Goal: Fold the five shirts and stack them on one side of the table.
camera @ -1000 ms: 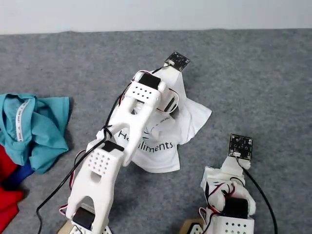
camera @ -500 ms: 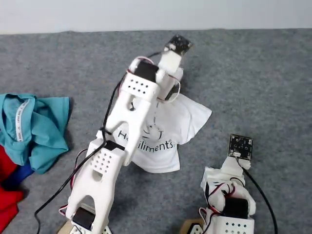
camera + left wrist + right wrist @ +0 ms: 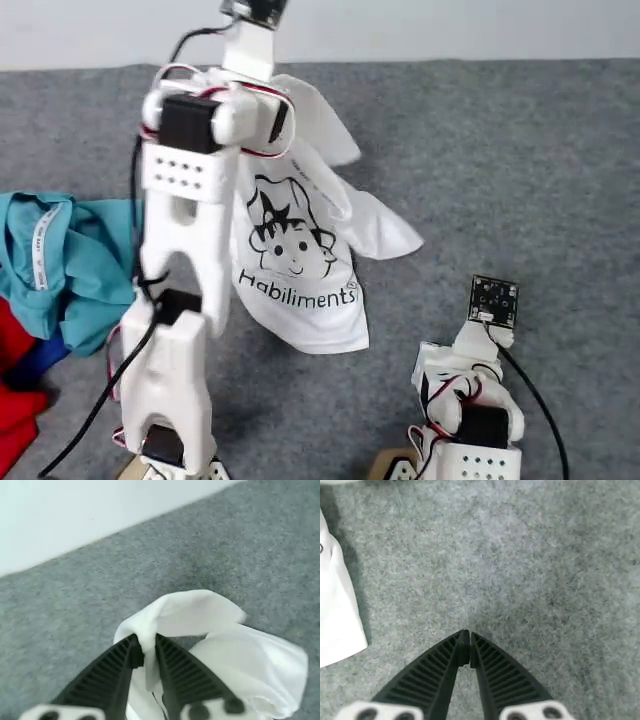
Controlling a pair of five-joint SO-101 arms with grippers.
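1. white shirt [image 3: 300, 250]: white, with a black cartoon face and black lettering.
2. teal shirt [image 3: 85, 265]: plain teal, pale neck tape.
3. red shirt [image 3: 12, 420]: plain red. blue shirt [image 3: 35, 362]: dark blue.
4. desk [image 3: 530, 160]: speckled grey.
5. left pincer [image 3: 145, 650] and right pincer [image 3: 468, 645]: black, ribbed.
6. left arm [image 3: 175, 350]: white shell.

Looks like a robotics lab bench: grey felt tabletop [image 3: 560, 150], blank white wall [image 3: 450, 25], printed arm [image 3: 180, 220] trailing exposed wires [image 3: 250, 88].
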